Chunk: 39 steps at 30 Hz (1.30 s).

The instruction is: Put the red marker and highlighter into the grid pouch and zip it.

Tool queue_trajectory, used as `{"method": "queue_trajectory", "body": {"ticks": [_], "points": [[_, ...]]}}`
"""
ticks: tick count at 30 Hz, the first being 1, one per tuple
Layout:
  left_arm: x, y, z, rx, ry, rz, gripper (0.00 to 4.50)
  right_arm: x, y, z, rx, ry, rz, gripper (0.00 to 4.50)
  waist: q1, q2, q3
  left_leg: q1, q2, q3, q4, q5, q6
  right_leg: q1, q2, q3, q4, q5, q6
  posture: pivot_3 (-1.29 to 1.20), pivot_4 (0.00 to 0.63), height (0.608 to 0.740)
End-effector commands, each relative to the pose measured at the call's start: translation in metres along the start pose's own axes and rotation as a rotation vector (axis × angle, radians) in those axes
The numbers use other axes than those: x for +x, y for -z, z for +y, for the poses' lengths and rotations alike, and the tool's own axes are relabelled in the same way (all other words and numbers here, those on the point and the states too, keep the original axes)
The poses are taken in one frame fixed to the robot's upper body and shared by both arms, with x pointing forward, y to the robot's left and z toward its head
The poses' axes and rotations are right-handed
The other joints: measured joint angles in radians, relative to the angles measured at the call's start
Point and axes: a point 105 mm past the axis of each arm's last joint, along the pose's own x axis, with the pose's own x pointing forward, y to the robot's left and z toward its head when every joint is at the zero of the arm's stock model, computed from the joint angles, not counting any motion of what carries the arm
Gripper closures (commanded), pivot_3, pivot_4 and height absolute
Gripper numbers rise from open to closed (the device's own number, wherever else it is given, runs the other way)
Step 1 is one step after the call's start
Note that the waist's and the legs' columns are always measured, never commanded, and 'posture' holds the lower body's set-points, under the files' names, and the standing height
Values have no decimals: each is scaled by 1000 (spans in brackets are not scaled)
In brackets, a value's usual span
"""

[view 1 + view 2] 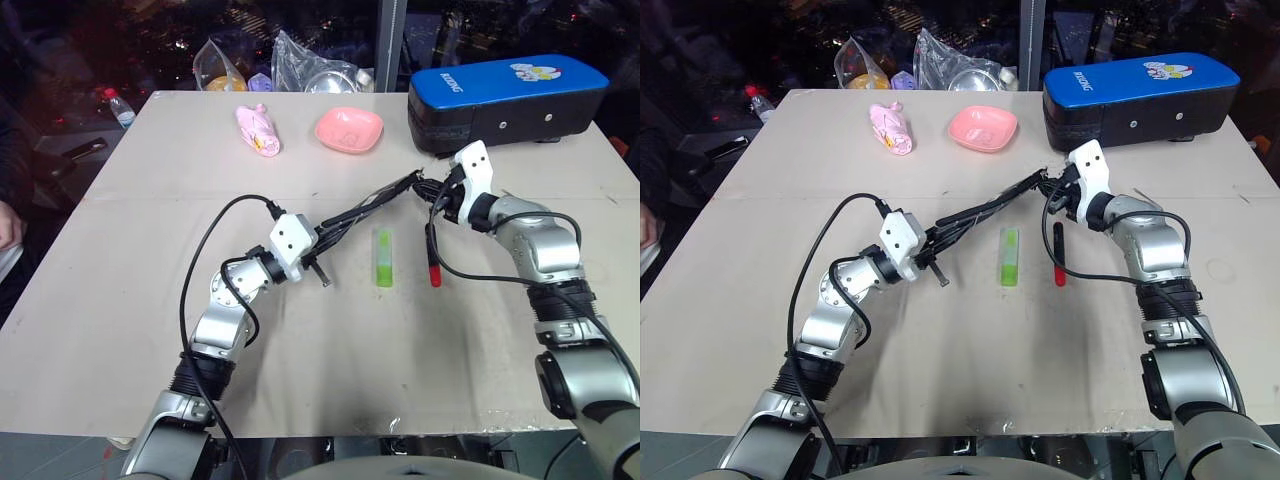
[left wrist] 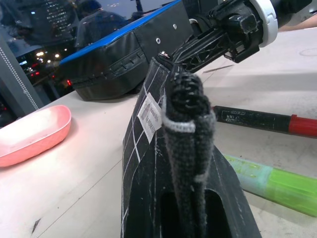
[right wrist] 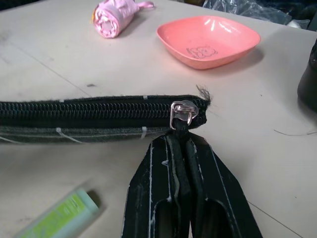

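The desk [image 1: 120, 330] is a broad pale surface with bare room across its near half; the big blue-and-black case [image 1: 505, 100] sits at 1 o'clock near the far edge, with a pink dish [image 1: 349, 129] at 12 and a pink wrapped bundle [image 1: 258, 130] at 11. The grid pouch [image 1: 365, 205] is stretched edge-up between the two arms, running from the middle of the desk toward 1 o'clock and lifted clear of the surface, likely so the zipper line is taut and can be drawn. The left pincer [image 2: 190, 163] is clamped on one end of the pouch, anchoring it; the right pincer [image 3: 184, 148] is closed on the black zipper pull [image 3: 182, 113] at the other end. The highlighter [image 1: 383, 258] and the red marker [image 1: 433, 255] lie side by side on the desk at about 3 o'clock of centre, just under the pouch and outside it, so neither is packed yet
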Motion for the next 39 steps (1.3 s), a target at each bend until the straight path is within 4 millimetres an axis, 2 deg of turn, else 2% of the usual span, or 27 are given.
{"method": "queue_trajectory", "body": {"ticks": [1, 7, 23, 32, 39], "points": [[2, -13, 7, 44, -39, -37, 4500, -2, -19, 10, -101, -37, -36, 4462, 0, 0, 0, 0, 0, 0, 0, 0, 0, 0, 0, 0, 0, 0, 0, 0, 150, 716], [6, -14, 9, 56, -84, -40, 4500, 2, -24, 31, -134, -95, -37, 4462, 0, 0, 0, 0, 0, 0, 0, 0, 0, 0, 0, 0, 0, 0, 0, 0, 150, 716], [12, -14, 13, 60, -168, -52, 4500, 7, -40, 60, -148, -173, -77, 4462, 0, 0, 0, 0, 0, 0, -1, 0, 0, 0, 0, 0, -1, 0, 0, 0, 150, 716], [13, -14, 14, 59, -200, -53, 4500, 10, -53, 86, -171, -243, -105, 4462, 0, 0, 0, 0, 0, -1, -1, 0, 0, 0, 0, -1, -1, 0, 0, 0, 150, 716], [13, -13, 13, 59, -197, -51, 4500, 13, -57, 103, -272, -297, -89, 4462, -1, 0, 0, -1, 0, -1, -1, 0, 1, 0, 0, -1, -1, 0, 0, 0, 150, 716]]}}
